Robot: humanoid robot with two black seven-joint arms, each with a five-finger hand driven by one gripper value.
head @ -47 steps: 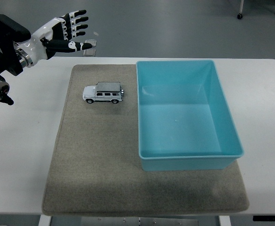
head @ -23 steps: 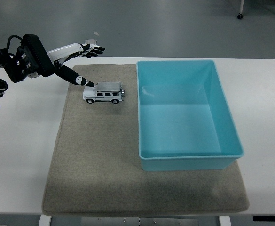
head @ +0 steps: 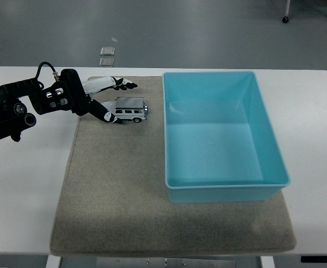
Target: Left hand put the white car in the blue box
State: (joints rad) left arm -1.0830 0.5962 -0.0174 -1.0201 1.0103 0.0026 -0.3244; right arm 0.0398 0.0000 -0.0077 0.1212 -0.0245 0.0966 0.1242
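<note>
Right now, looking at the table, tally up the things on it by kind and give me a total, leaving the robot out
Toy cars: 1, the white car, on the mat with the left hand reaching around its left end
Boxes: 1, the blue box, nothing inside
Mats: 1, the grey-brown mat under both
Total: 3

One camera covers the scene, set high on the robot's side and looking forward and down. The worktop fills most of the picture, its near edge along the bottom, its far edge near the top, with grey floor beyond. The view stands too close to take in both side ends in full.
</note>
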